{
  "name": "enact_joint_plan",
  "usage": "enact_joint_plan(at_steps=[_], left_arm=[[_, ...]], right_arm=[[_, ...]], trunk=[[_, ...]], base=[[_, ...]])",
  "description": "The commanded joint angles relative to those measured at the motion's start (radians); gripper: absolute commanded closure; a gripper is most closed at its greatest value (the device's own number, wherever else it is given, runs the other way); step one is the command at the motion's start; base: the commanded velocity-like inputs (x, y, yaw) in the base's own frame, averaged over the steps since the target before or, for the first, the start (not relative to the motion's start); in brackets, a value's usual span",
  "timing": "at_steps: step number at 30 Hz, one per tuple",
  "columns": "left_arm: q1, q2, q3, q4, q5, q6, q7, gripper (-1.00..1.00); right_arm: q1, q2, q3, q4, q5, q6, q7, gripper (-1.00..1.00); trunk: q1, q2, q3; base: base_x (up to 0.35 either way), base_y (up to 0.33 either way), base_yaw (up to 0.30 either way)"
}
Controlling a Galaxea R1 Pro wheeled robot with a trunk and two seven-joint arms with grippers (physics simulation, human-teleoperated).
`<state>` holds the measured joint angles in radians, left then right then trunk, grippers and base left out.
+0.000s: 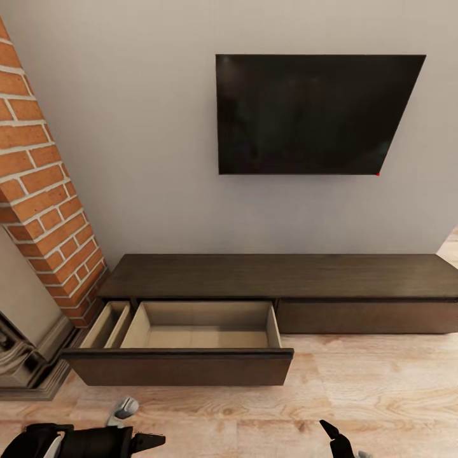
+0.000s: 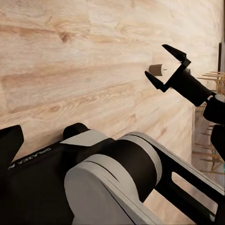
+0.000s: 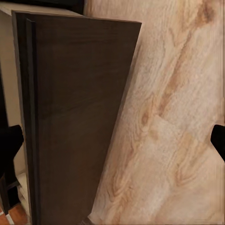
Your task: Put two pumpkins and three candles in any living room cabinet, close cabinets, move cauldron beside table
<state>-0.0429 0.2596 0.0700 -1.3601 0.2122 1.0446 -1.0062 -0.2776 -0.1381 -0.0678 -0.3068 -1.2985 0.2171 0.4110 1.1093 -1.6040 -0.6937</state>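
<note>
Head view: a long low dark brown wooden cabinet point(image 1: 280, 277) runs along the pale grey wall, with a flat black wall-mounted screen point(image 1: 312, 114) above it at about 12 o'clock. The cabinet's left drawer point(image 1: 184, 366) is pulled out over the light wooden plank floor point(image 1: 381, 394), showing a pale beige interior split into a narrow compartment at 9 o'clock and a wide one beside it; both compartments look bare. The right-hand cabinet front sits flush. A red brick column point(image 1: 44, 191) rises at 10 o'clock, next to a grey stone surround at the frame's left edge.

The black left gripper point(image 1: 143, 440) sits at 7 o'clock, low in the frame in front of the drawer, and from here I cannot tell how its jaws stand. The black right gripper point(image 1: 334, 436) pokes in at 5 o'clock, its fingers spread apart and empty.

Left wrist view: the right gripper point(image 2: 166, 65) appears over the floor with its two fingers parted, holding nothing. Just beyond it, a small short olive-brown candle point(image 2: 156, 70) with a pale end lies on the planks. Thin wooden furniture legs stand at the far edge.

Right wrist view: the dark drawer front point(image 3: 75, 117) stands close ahead, with floor boards beside it, and black finger tips point(image 3: 9, 140) sit wide apart at the frame's sides.
</note>
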Motion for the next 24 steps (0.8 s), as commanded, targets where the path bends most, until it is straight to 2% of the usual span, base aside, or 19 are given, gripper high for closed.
enact_joint_plan(at_steps=[1, 4, 5, 6, 7, 10, 14, 24], left_arm=[[0.0, -0.012, -0.002, 0.001, -0.014, 0.0, 0.04, -1.0], [0.0, -0.059, -0.002, 0.003, -0.058, 0.0, 0.202, -1.0], [0.0, -0.082, -0.001, 0.004, -0.07, -0.001, 0.301, -1.0], [0.0, -0.096, 0.0, 0.007, -0.074, -0.002, 0.371, -1.0], [0.0, -0.108, 0.0, 0.011, -0.075, -0.002, 0.441, -1.0], [0.0, -0.132, 0.001, 0.028, -0.074, -0.003, 0.57, -1.0], [0.0, -0.142, 0.004, 0.036, -0.073, -0.003, 0.626, -1.0], [0.0, -0.151, 0.002, 0.038, -0.073, -0.004, 0.644, -1.0]], right_arm=[[0.0, 0.0, 0.001, 0.0, 0.006, 0.0, -0.017, -1.0], [0.0, 0.0, 0.0, -0.001, 0.049, 0.001, -0.153, -1.0], [0.0, 0.001, -0.003, -0.004, 0.075, 0.0, -0.245, -1.0], [0.0, 0.001, -0.004, -0.006, 0.088, 0.0, -0.298, -1.0], [0.0, 0.001, -0.005, -0.008, 0.096, 0.0, -0.335, -1.0], [0.0, 0.0, -0.005, -0.012, 0.107, -0.001, -0.375, -1.0], [0.0, 0.001, -0.005, -0.013, 0.113, -0.001, -0.39, -1.0], [0.0, 0.006, -0.003, -0.017, 0.116, -0.001, -0.393, -1.0]], trunk=[[0.0, 0.0, 0.0], [0.0, 0.0, 0.0], [0.0, 0.0, 0.0], [0.0, 0.0, 0.0], [0.0, 0.0, 0.0], [0.0, 0.0, 0.0], [0.0, 0.0, 0.0], [0.0, 0.0, 0.0]], base=[[0.0, -0.004, 0.0], [0.0, -0.002, 0.0], [0.0, 0.0, 0.0], [0.0, 0.0, 0.0], [0.0, 0.0, 0.0], [0.0, 0.0, 0.0], [0.0, 0.0, 0.0], [-0.051, 0.0, 0.0]])
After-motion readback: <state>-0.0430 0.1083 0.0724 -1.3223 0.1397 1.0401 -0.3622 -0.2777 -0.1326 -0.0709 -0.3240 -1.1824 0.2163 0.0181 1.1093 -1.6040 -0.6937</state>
